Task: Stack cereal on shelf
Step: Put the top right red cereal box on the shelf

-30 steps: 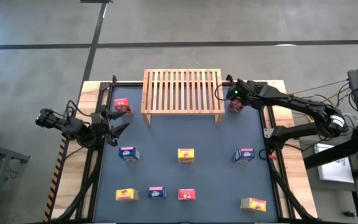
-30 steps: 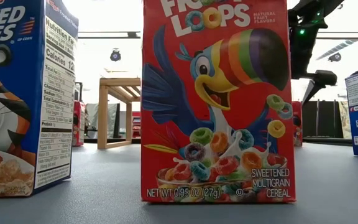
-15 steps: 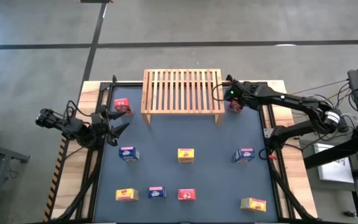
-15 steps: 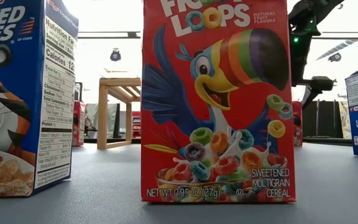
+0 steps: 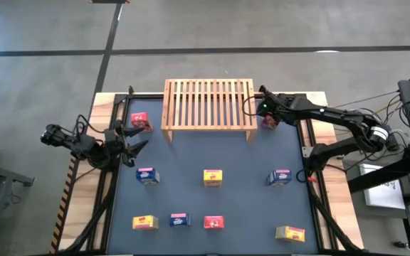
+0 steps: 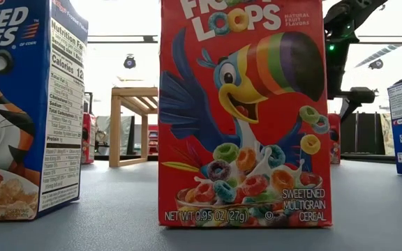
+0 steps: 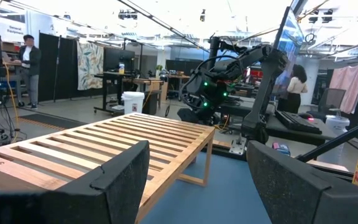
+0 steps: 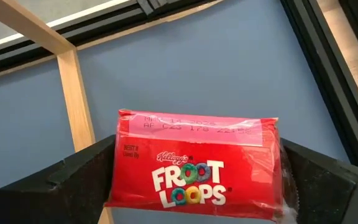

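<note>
At the upper right of the high view, the right gripper (image 5: 267, 114) hangs open over a red box (image 8: 194, 167), one finger on each short end.

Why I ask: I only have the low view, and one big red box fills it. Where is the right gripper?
Observer: The right gripper is at the far right of the table, over a red cereal box beside the shelf's right leg.
Operator: Does it have the box?
Observer: Its fingers stand on either side of the box. I can't tell whether they touch it.
Operator: Is anything on the shelf?
Observer: No, the high view shows bare slats.
Operator: And the left arm?
Observer: The left gripper waits open at the table's left edge.
</note>
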